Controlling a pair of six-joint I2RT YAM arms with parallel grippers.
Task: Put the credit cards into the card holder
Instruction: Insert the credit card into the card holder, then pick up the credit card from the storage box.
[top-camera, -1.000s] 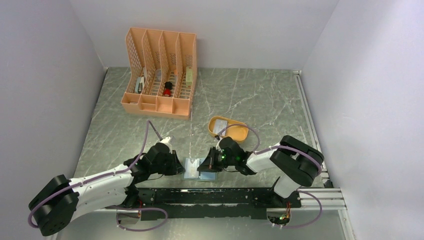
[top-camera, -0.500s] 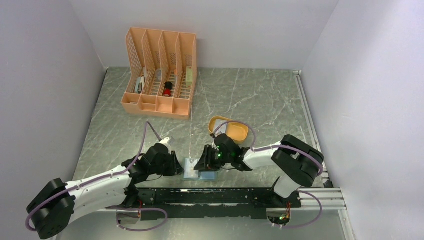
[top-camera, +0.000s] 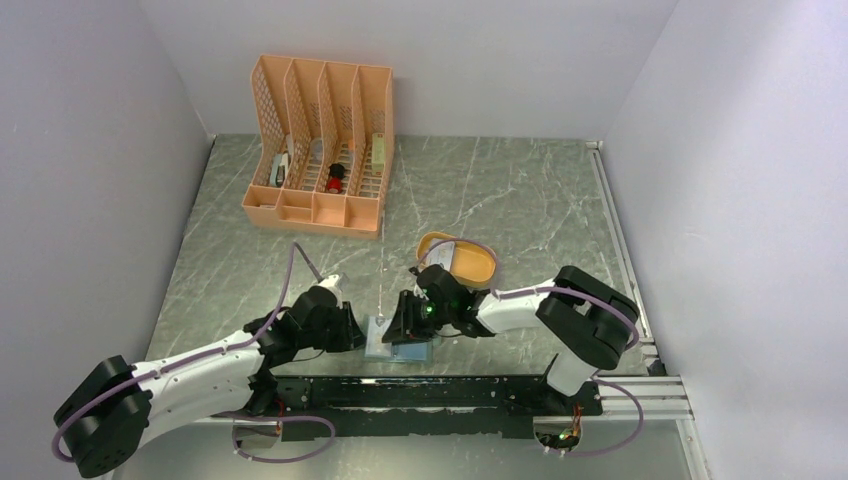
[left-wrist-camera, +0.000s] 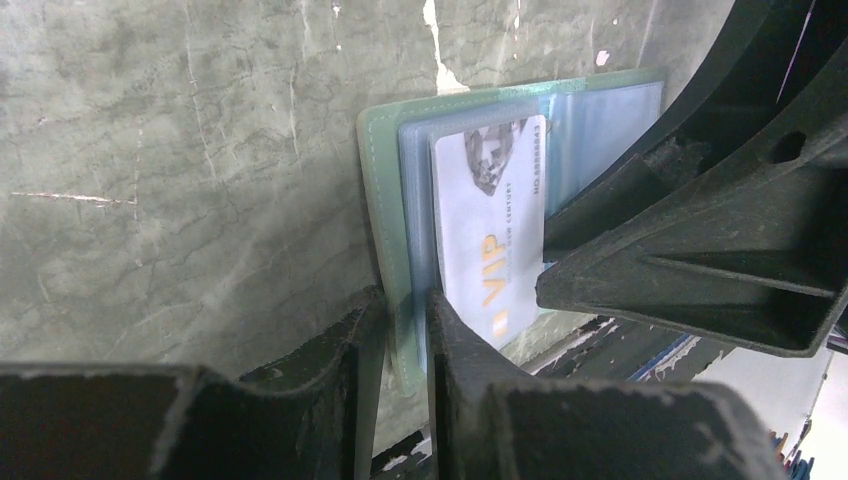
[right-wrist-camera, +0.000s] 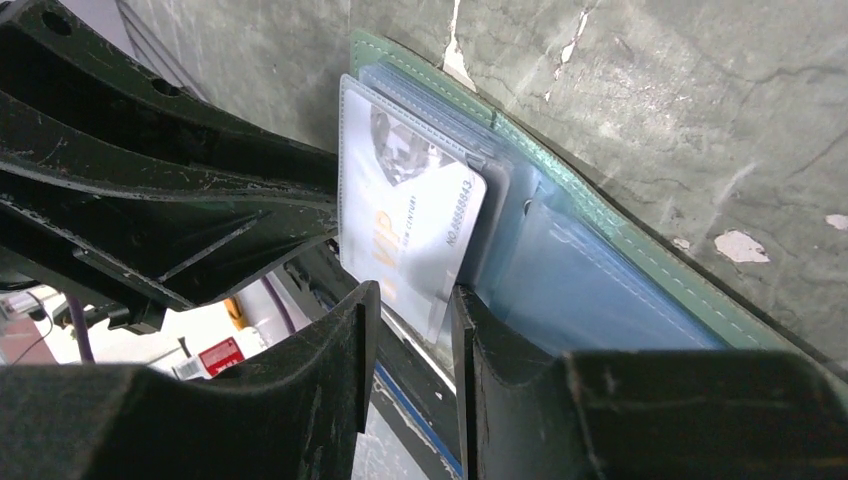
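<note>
The green card holder (top-camera: 377, 338) lies open near the table's front edge, with clear bluish sleeves (right-wrist-camera: 590, 290) showing. My left gripper (top-camera: 355, 330) is shut on its left edge; the green cover (left-wrist-camera: 375, 200) and a sleeve sit between the fingers (left-wrist-camera: 408, 300). A pale credit card (left-wrist-camera: 490, 230) marked VIP lies partly inside a sleeve. It also shows in the right wrist view (right-wrist-camera: 410, 220). My right gripper (top-camera: 405, 325) is over the holder's right half. Its jaws (right-wrist-camera: 415, 300) stand narrowly parted, with the card's lower corner at the gap, against one finger.
A mustard-yellow oval tray (top-camera: 472, 263) sits just behind the right gripper. A peach lattice desk organizer (top-camera: 320, 145) with small items stands at the back left. The black rail (top-camera: 450, 385) of the arm bases runs along the front edge, close to the holder.
My right gripper has moved only slightly left, towards the left gripper, and its jaws have opened a little. The left gripper has stayed in place on the holder's edge.
</note>
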